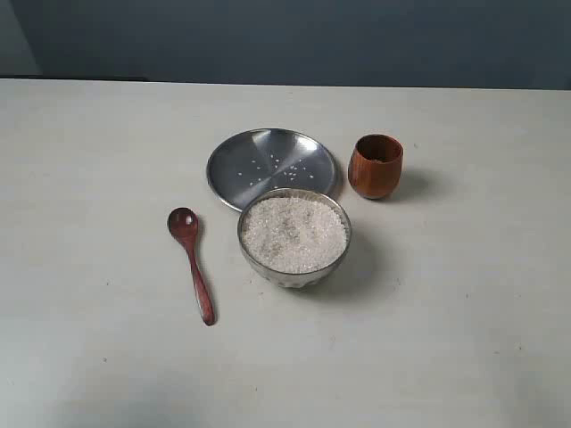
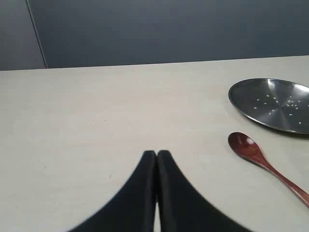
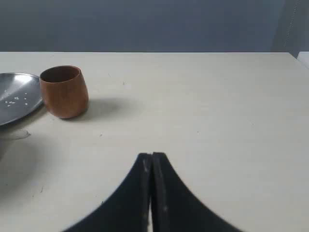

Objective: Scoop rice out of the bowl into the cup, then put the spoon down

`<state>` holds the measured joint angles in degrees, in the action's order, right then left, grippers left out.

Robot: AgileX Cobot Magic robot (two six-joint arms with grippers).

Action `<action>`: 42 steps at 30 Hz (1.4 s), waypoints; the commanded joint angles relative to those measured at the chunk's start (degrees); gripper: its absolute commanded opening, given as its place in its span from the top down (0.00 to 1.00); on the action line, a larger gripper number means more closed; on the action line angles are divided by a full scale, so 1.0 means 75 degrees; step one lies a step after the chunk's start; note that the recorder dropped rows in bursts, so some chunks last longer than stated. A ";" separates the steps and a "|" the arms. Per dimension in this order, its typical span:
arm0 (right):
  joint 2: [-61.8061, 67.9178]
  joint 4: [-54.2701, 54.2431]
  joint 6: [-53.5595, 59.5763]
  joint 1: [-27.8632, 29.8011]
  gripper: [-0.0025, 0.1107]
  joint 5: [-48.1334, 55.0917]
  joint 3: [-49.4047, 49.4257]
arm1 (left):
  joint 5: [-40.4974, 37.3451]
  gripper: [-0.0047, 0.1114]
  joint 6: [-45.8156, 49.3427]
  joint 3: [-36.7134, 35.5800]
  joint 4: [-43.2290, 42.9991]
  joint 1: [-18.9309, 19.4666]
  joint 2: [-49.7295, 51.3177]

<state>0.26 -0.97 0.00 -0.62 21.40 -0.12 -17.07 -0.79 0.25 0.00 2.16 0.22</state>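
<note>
**Standing Closed, Nothing Held**

The left gripper (image 2: 157,155) has its fingers pressed together and empty, above the bare table (image 2: 72,121). The right gripper (image 3: 152,157) is likewise closed and empty. The spoon (image 1: 194,267) lies flat on the table to the left of the bowl (image 1: 290,275), apart from it. The bowl is heaped with rice (image 1: 294,234). The cup (image 1: 376,166) stands upright behind the bowl to the right, just beside the steel plate (image 1: 268,165), which bears a few scattered grains.
</note>
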 commanded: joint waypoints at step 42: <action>-0.0034 0.0621 0.0000 0.0031 0.98 -0.0849 0.0017 | 0.0093 0.96 -0.0038 -0.0034 0.0000 0.0017 -0.0030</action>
<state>0.26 2.39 0.00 -0.62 18.84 -0.12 -17.07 -0.79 0.25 0.00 2.16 0.22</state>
